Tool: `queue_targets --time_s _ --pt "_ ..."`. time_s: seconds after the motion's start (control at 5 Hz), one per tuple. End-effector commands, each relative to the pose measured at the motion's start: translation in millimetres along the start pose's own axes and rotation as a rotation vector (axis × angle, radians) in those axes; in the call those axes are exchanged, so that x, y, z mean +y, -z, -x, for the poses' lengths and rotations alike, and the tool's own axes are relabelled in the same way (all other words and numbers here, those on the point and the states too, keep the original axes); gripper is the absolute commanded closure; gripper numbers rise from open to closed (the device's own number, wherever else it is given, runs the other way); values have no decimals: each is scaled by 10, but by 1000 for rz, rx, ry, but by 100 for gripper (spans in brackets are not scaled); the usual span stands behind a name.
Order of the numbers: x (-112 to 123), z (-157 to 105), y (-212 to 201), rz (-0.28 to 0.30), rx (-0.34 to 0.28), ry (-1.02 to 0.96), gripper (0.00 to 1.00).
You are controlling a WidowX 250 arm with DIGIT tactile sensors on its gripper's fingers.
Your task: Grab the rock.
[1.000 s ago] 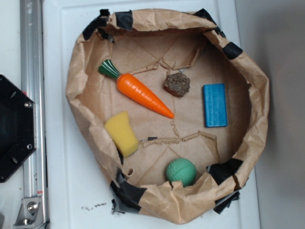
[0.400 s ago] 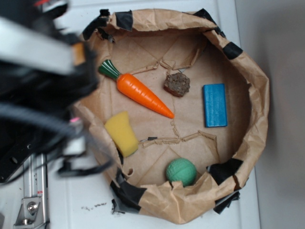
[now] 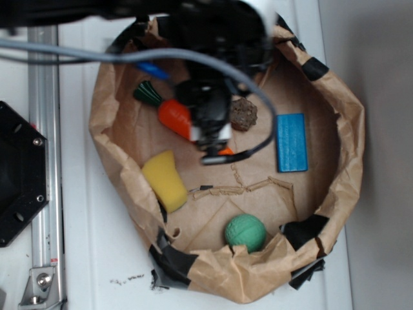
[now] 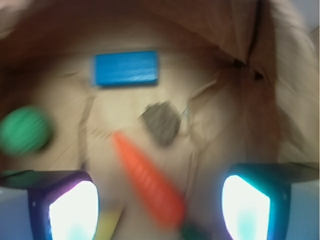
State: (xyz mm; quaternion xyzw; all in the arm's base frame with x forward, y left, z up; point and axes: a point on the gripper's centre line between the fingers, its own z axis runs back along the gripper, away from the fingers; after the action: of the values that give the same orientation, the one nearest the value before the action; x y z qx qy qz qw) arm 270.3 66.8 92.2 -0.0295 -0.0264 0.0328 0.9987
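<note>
Exterior: paper-lined basin point(image 3: 335, 129) on white table point(image 3: 90, 258); jaws apart (wrist blurred), rock point(image 3: 244, 113) untouched.

My arm point(image 3: 129, 10): black, blurred, bulky housing. Grey cable point(image 3: 97, 57) along it, black cable point(image 3: 258, 145) looped below wrist. Blue patch near wrist. My fingers point(image 4: 70, 210): dark purple-blue shells, glowing white pads, cyan edges.

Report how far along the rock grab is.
Done: the arm is over the paper-lined basket, above the carrot. In hand: the gripper points into the basket with its fingers wide apart and nothing between them; the rock lies ahead of it, near the carrot's tip. Left: line up on the rock, go down, shut on it and lift. It lies untouched beside the blue block.
</note>
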Motion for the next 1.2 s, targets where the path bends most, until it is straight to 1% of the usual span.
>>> queue_targets --time_s 0.0,0.4,0.6,0.8,1.0 --pt "-84 -216 55 18 -11 -25 0" --pt "-84 -216 55 18 -11 -25 0" --pt "-123 -176 440 35 -66 65 0" --pt "-150 -164 723 47 -57 126 0" --pt "-275 -155 823 70 -28 176 100"
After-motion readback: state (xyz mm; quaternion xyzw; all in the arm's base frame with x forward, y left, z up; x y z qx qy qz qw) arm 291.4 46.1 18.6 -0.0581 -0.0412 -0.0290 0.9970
